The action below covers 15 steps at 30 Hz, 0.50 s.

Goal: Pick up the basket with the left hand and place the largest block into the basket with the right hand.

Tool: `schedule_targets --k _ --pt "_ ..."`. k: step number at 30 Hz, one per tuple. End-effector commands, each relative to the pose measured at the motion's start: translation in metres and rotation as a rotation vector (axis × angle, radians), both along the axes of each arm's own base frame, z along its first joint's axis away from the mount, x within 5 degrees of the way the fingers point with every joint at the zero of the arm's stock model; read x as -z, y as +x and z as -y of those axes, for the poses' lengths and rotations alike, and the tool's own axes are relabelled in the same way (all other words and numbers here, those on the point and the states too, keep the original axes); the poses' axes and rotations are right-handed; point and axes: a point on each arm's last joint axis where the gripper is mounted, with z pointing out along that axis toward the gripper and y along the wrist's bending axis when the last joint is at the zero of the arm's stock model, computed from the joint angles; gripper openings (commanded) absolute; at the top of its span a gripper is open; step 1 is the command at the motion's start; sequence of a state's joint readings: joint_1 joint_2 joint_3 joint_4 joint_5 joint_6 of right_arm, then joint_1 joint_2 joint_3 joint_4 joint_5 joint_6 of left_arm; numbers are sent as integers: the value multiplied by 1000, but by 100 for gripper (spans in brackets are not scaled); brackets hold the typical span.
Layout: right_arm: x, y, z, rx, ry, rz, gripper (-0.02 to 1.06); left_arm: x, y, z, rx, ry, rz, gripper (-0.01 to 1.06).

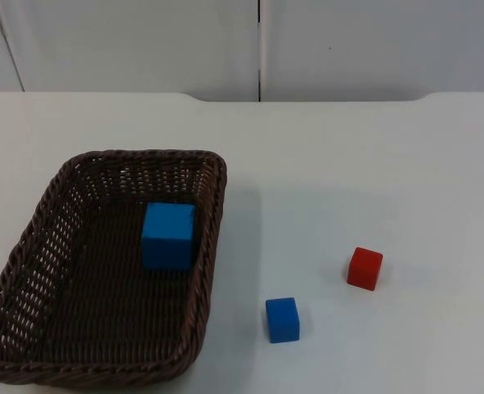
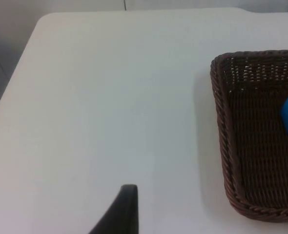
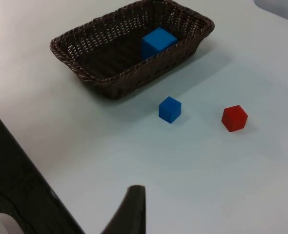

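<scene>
Above bare table (image 2: 110,97), left pincer (image 2: 127,209) hovers, off basket (image 2: 222,122).

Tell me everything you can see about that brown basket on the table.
The basket is a shallow rectangular tray of dark brown woven wicker with a braided rim, rounded corners and walls that flare outward. It sits flat and upright on the white table, with nothing gripping it. Inside, a large blue block rests on its floor against the wall nearest the two loose blocks. A small blue block lies on the table just outside that wall, apart from it.
</scene>
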State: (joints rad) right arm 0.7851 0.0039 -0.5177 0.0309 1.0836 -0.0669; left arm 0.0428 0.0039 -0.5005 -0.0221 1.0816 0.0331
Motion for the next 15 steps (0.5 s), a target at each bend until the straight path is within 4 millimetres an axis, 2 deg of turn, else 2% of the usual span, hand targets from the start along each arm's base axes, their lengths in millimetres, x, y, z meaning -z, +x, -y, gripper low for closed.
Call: schedule_targets --k 1,4,8,10,15 --pt "0 0 0 -2 4 5 87 1 0 -1 -5 0 5 105" --pt "0 0 0 -2 4 5 88 1 0 -1 -5 0 5 105" --pt "0 0 0 -2 4 5 103 1 0 -1 -5 0 5 105" --pt "0 0 0 -2 4 5 105 1 0 -1 -6 -2 5 105" --pt "0 0 0 -2 4 5 105 1 0 -1 -6 -2 5 105"
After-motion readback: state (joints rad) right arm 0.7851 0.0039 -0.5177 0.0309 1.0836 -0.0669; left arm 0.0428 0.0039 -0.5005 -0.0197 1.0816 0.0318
